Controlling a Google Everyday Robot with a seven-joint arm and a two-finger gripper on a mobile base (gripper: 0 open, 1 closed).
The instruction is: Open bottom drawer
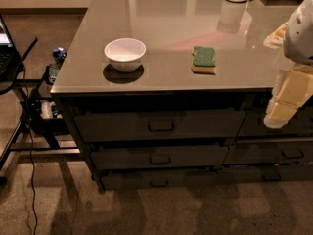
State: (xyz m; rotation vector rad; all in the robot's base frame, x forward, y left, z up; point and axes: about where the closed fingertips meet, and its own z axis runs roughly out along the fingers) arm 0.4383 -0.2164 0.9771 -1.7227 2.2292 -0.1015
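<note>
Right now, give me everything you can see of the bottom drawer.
The bottom drawer shows a wide, dark grey front, the slimmest of three stacked, lowest in its column and just above the floor. A small dark rectangular handle sits at its centre. It looks shut. Nothing touches it; the tool hangs apart, well above it to the right.

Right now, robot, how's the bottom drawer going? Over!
Gripper far right, well above bottom drawer, not touching it. Drawer shut, handle untouched. Nothing in its way.

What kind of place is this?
Probably a kitchen or break room: a counter with drawers, a bowl and a sponge on it. The gripper hangs by its front edge, far right.
</note>
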